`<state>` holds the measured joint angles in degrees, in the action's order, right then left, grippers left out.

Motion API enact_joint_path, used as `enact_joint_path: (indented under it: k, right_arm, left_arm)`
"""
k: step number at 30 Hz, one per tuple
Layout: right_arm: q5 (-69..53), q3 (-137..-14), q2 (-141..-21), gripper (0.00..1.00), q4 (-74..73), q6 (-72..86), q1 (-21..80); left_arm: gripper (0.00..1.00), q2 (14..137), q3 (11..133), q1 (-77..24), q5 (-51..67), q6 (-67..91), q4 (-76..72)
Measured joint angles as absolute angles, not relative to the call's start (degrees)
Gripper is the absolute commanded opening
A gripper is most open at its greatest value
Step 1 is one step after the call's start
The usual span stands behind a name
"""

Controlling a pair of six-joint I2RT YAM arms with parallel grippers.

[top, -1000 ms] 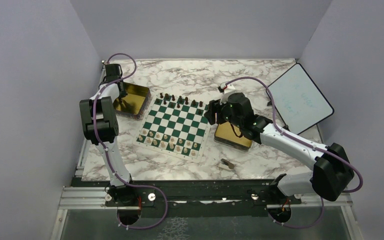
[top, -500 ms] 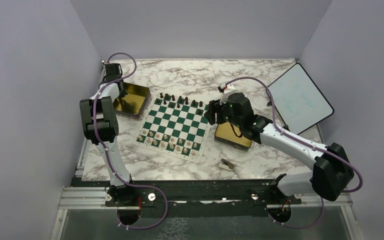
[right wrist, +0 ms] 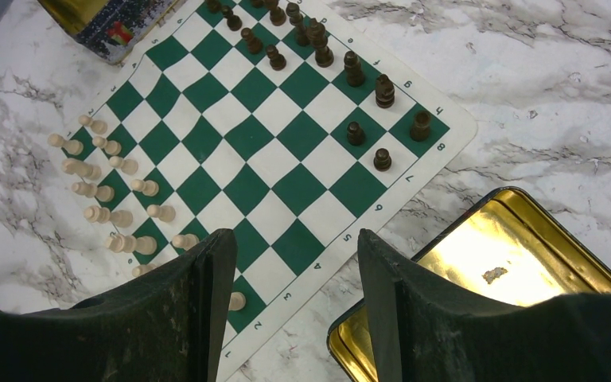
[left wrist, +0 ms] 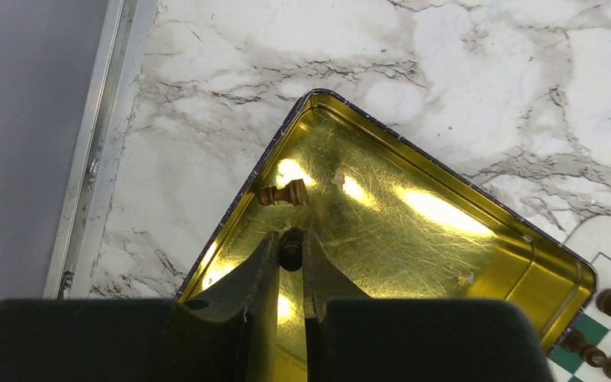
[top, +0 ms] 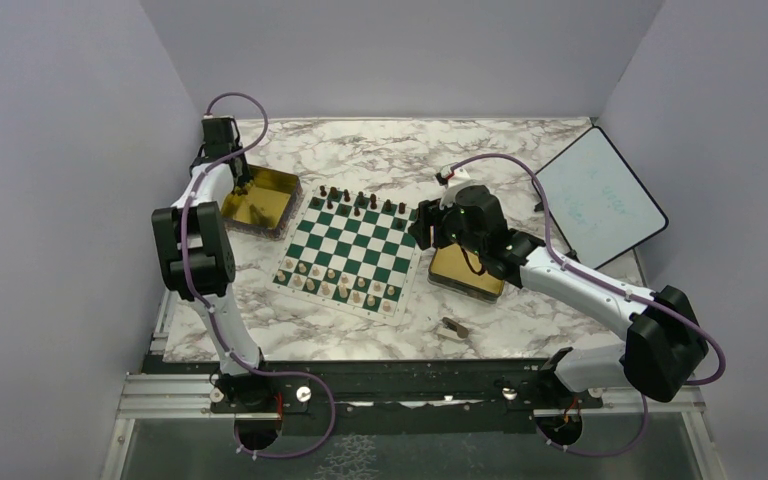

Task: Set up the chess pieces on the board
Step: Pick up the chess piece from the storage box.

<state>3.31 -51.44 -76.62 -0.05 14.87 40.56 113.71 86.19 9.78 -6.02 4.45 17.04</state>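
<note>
Pinching a dark brown chess piece in narrow-set jaws, the left gripper sits inside the gold rectangular tin, a second brown piece lying sideways just beyond, the green-and-white board beside the tin.

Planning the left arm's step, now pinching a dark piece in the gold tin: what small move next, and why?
Probably lift straight up: the left gripper is shut on the dark piece inside the gold tin, whose raised wall stands between it and the board.
</note>
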Motion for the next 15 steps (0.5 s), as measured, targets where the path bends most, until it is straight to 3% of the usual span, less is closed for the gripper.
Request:
enact_joint_path:
  k: [15]
  right_arm:
    - [3.3, -51.4, -76.6, 0.63, 0.0, 14.9, 40.6]
  left_arm:
    - [0.12, 103.4, 82.1, 4.0, -0.9, 6.8, 17.4]
